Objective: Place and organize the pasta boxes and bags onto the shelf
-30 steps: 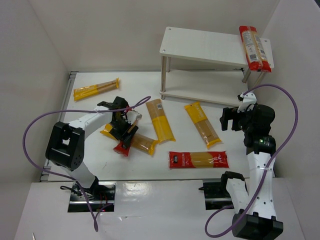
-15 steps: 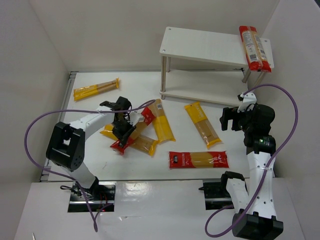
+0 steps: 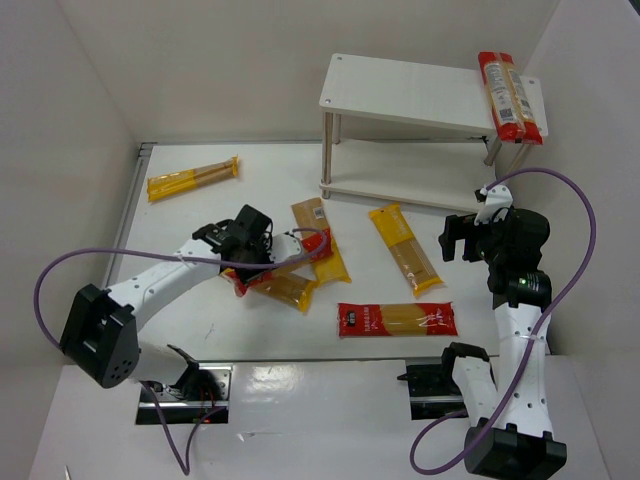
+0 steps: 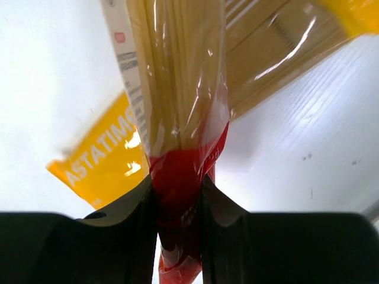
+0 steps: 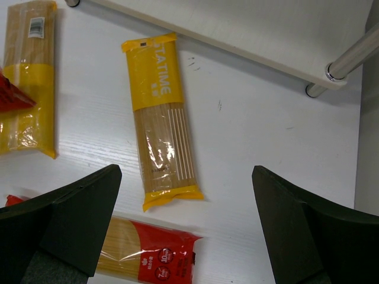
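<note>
The red-ended spaghetti packet (image 4: 177,89), now clamped by the left gripper (image 4: 177,198), has been swung over a yellow spaghetti packet (image 3: 335,268) on the white worktop (image 3: 200,215), short of the white two-tier shelf (image 3: 400,90). The right gripper (image 5: 183,201) is kept wide apart.

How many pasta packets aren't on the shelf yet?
6: far-left yellow packet, two mid-table yellow packets, near red packet, yellow packet under the left gripper, red-ended packet it pinches. More may hide beneath.

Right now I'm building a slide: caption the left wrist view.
Left end effector shut on a red-ended spaghetti packet, yellow packet and white table behind it.
</note>
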Robot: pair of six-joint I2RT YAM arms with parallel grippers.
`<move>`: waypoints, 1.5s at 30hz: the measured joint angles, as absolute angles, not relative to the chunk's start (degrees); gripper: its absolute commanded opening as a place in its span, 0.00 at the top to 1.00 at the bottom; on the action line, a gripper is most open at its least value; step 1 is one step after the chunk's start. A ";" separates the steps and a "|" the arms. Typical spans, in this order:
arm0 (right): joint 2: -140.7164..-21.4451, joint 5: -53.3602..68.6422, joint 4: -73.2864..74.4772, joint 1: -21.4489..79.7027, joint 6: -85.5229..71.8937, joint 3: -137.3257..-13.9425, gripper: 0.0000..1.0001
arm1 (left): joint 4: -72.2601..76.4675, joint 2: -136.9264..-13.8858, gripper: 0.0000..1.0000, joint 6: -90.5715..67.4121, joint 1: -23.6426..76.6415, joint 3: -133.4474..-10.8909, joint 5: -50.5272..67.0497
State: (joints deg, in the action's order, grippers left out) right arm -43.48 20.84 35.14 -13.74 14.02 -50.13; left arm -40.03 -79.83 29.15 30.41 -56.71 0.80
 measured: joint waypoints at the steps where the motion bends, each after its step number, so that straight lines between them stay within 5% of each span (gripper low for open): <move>1: -43.48 20.84 35.14 -13.74 14.02 -50.13 0.00 | -39.22 -79.09 1.00 29.87 31.46 -56.55 0.84; 17: -43.48 20.86 35.14 -13.74 14.02 -50.13 0.00 | -24.58 -88.84 0.99 32.86 38.41 -56.25 2.63; 23: -43.48 21.54 35.14 -13.69 14.46 -50.13 0.00 | -23.35 -88.33 0.40 31.31 37.95 -56.25 2.83; 28: -43.81 22.39 35.16 -12.67 15.16 -50.13 0.00 | -22.17 -82.46 0.18 29.61 35.29 -55.83 3.79; 38: -51.33 31.14 37.63 -3.99 21.87 -53.01 0.00 | -24.64 -66.15 0.01 24.03 29.61 -53.98 4.91; 45: -66.63 27.22 34.98 19.75 25.98 -60.58 0.00 | -25.76 -57.87 0.01 16.53 13.82 -53.95 4.73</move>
